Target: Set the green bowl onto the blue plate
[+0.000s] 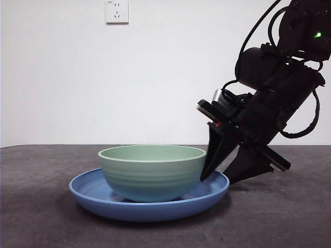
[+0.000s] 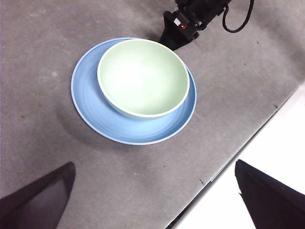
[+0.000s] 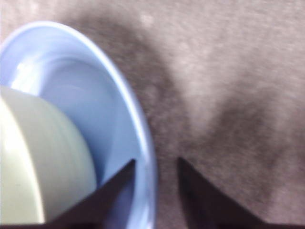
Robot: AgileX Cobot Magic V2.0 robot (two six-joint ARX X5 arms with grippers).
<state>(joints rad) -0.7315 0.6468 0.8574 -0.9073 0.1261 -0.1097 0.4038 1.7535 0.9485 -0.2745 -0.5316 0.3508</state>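
Well, the green bowl [image 1: 151, 172] sits upright inside the blue plate [image 1: 93, 194] on the grey bench [image 1: 41, 222], a little off-centre toward the side where the right gripper [image 1: 231, 175] is, so the placing itself looks done. Moving across, that gripper leans down at the plate's edge; its jaws are part-way open and hold nothing, one tip inside the plate's rim in the gap just beside the bowl's wall, the other outside over the bench, so the rim lies between them. The left gripper [image 2: 152, 210] hangs high above with its jaws spread wide and empty, bowl and plate well ahead of them. The risk, I'd say, lies in the pull-away: if the right jaws swing sideways or drag low, the inner tip could nudge the bowl or hook the rim and skid the plate.
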